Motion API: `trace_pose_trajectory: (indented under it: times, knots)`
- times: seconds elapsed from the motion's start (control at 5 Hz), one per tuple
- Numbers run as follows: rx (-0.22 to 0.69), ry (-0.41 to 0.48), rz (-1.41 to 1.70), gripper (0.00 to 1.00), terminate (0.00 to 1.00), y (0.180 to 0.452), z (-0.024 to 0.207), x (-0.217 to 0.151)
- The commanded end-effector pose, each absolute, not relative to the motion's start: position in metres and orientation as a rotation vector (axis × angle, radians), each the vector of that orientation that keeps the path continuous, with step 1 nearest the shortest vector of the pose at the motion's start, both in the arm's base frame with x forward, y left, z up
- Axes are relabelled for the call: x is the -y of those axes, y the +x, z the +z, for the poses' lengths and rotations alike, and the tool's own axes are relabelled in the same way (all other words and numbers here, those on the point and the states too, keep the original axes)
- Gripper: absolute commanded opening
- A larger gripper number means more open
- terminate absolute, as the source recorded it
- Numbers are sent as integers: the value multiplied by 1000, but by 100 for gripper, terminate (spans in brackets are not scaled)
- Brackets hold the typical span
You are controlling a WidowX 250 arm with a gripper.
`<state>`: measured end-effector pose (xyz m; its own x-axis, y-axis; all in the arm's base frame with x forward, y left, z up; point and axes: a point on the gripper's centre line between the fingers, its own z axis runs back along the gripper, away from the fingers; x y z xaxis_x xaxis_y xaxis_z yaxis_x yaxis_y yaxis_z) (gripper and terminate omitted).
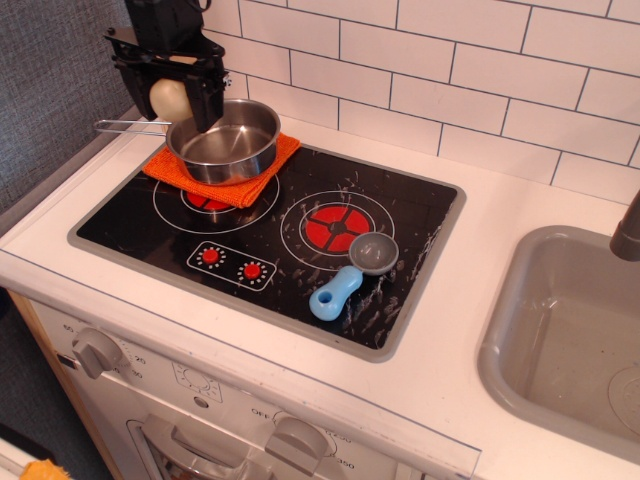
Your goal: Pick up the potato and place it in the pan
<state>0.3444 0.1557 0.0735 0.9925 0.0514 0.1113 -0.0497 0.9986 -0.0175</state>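
Note:
The potato (pixel 169 97) is a pale cream oval lump held between my gripper's (pixel 172 100) black fingers, lifted in the air at the upper left. My gripper is shut on it and hangs just above the left rim of the pan (pixel 224 141). The pan is a shiny steel saucepan, empty inside, standing on an orange cloth (pixel 222 183) on the back left burner. Its thin handle (pixel 127 125) points left.
A small grey scoop with a blue handle (pixel 352 271) lies on the black cooktop (pixel 270 235) by the red right burner. White tiled wall behind. A grey sink (pixel 570 340) is at the right. Oven knobs sit on the front below.

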Motion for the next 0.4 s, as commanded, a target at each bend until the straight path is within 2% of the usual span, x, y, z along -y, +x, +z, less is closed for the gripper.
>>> trace_pose_trajectory:
  times: [0.0, 0.2]
  knots:
    - [139, -35, 0, 100, 0, 370, 75, -151]
    - [154, -23, -26, 100, 0, 373, 84, -145]
